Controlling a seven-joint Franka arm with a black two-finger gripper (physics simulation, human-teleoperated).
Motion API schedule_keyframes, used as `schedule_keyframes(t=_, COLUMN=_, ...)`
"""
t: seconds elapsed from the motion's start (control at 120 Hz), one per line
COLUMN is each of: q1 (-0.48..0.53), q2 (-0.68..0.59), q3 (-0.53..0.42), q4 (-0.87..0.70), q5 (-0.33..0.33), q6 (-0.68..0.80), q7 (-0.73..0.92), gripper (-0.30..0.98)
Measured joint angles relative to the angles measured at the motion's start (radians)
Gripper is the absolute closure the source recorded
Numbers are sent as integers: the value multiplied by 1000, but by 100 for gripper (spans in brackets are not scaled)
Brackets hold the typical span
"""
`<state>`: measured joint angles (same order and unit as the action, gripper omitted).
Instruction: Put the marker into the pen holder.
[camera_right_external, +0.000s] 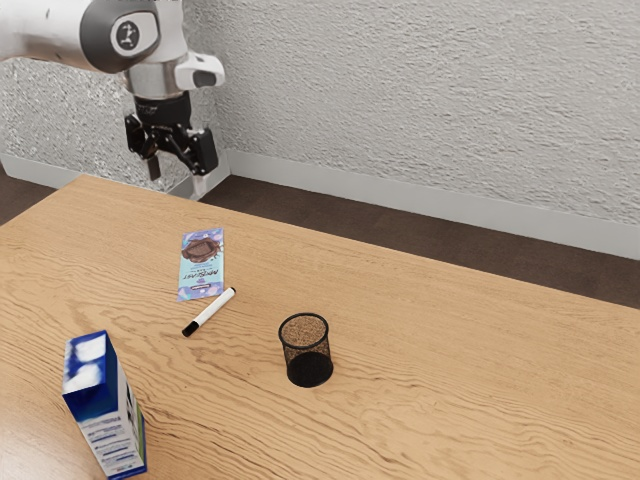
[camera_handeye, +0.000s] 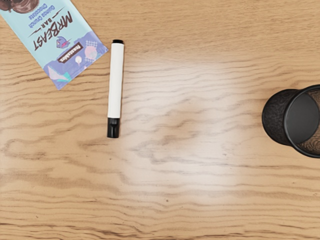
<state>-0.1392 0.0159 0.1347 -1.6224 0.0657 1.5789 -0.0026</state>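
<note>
My gripper (camera_right_external: 177, 182) hangs high above the table's far left edge in the exterior view, its two fingers spread apart with nothing between them, so it is open. The white marker with black ends (camera_right_external: 210, 311) lies flat on the wood, well below the gripper and toward the exterior view's left. The black mesh pen holder (camera_right_external: 306, 350) stands upright, apart from the marker, nearer the exterior view's right. From above, the wrist view has the marker (camera_handeye: 115, 82) lying beside the chocolate bar and the pen holder (camera_handeye: 292, 120) partly cut off by the picture's border.
A blue chocolate bar packet (camera_right_external: 202, 264) lies flat close to the marker's capless-looking thin end. A tall blue and white carton (camera_right_external: 104, 405) stands near the exterior view's lower left. The wooden table (camera_right_external: 450, 370) extends past the pen holder; a textured wall rises behind.
</note>
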Motion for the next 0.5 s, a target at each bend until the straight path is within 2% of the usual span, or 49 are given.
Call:
schedule_keyframes(t=0.083, q1=-7, q2=9, q3=5, q4=-7, q5=12, q6=6, q7=-1, gripper=0)
schedule_keyframes(t=0.133, q1=-13, q2=53, q3=11, q4=-68, q5=11, q6=32, q7=5, gripper=0)
schedule_keyframes(t=0.2, q1=-32, q2=196, q3=55, q4=-146, q5=-4, q6=128, q7=16, gripper=0)
schedule_keyframes(t=0.258, q1=-25, q2=356, q3=69, q4=-106, q5=-22, q6=201, q7=27, gripper=0)
schedule_keyframes(t=0.308, q1=-24, q2=430, q3=74, q4=-86, q5=-45, q6=254, q7=35, gripper=0)
schedule_keyframes(t=0.4, q1=-22, q2=471, q3=79, q4=-76, q5=-66, q6=325, q7=54, gripper=0)
schedule_keyframes(t=0.5, q1=-23, q2=474, q3=91, q4=-112, q5=-57, q6=384, q7=86, gripper=0)
